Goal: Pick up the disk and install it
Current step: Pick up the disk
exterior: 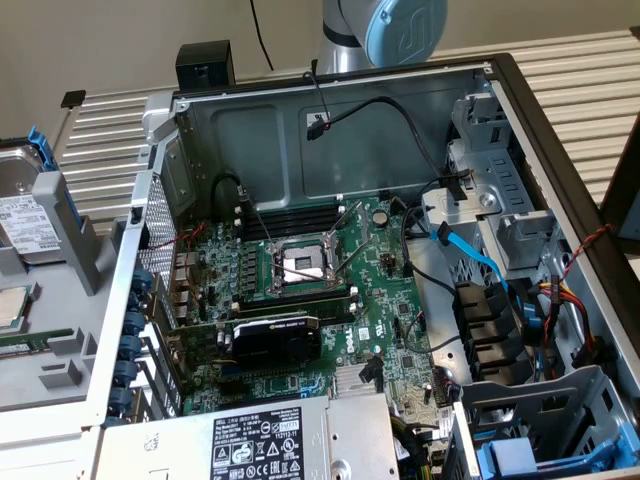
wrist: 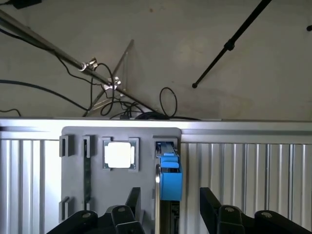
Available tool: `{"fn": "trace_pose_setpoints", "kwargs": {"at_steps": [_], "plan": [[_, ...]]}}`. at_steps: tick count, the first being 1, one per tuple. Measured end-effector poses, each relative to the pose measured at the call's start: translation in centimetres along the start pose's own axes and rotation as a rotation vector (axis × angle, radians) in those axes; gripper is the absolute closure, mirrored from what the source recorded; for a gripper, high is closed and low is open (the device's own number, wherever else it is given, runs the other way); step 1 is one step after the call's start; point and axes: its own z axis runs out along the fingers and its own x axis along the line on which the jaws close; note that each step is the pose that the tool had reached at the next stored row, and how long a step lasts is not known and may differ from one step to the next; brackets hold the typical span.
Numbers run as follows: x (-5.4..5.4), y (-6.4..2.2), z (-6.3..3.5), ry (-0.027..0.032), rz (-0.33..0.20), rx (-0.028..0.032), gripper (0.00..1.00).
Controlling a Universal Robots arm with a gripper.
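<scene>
Disk [exterior: 18,215] first: on the exterior view's left I see it standing on edge in a slot of the grey plastic holder [exterior: 65,230], outside the case [exterior: 300,130]. It is a flat silver slab with a white printed label and a bright blue carrier at its upper corner. Through the wrist view I look along the disk [wrist: 169,180] edge-on, so it reads as a thin metal strip capped by a blocky, matte blue piece of the carrier. The gripper [wrist: 169,201] hangs over it with its jaws spread wide and holding nothing. Its black fingers [wrist: 209,204] are angular and stand one to each side of the disk's edge, apart from it. In the same holder [wrist: 97,185], one slot over from the disk, a small square chip [wrist: 119,155] lies flat in a framed pocket and glares almost white; in the exterior view the chip [exterior: 8,305] shows as dull silver, nearer the camera than the disk. The holder sits on a table [wrist: 243,170] of ribbed aluminium slats. The case is a folded sheet-metal box lying open, with a green motherboard [exterior: 300,290] on its floor, crowded with small parts around a square metal socket [exterior: 302,262]. A grey power supply [exterior: 270,440] with a black-and-white label lies along its near edge, and a flat blue cable [exterior: 478,262] runs toward the perforated steel bays on the exterior view's right. The arm [exterior: 385,30], a smooth grey tube with a pale blue cap, rises behind the case.
</scene>
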Motion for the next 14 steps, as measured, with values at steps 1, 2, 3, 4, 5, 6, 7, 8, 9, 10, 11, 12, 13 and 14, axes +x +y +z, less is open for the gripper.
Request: {"fn": "trace_pose_setpoints", "kwargs": {"at_steps": [1,2,3,4,5,6,7,8,9,10,11,12,13,14], "plan": [[0.0,0.00,0.18,0.0000,0.000,0.0000,0.40],[0.0,0.00,0.36,0.0000,0.000,0.0000,0.40],[0.0,-0.01,0.55,0.0000,0.000,0.0001,0.40],[0.0,0.00,0.74,-0.0001,0.000,0.0001,0.40],[0.0,0.00,0.91,0.0000,0.000,0.0000,0.40],[0.0,-0.01,1.09,-0.0001,0.000,0.0000,0.40],[0.0,0.00,1.27,-0.0002,0.000,0.0001,0.40],[0.0,-0.01,1.47,-0.0006,0.000,0.0000,0.40],[0.1,-0.01,1.65,-0.0008,0.000,0.0000,0.40],[0.1,-0.01,1.83,-0.0010,0.000,0.0001,0.40],[0.1,-0.01,2.01,-0.0012,0.000,0.0000,0.40],[0.1,-0.01,2.19,-0.0014,0.000,0.0000,0.40],[0.1,-0.01,2.37,-0.0016,0.000,0.0001,0.40],[0.2,-0.01,2.55,-0.0020,0.000,0.0000,0.40]]}}
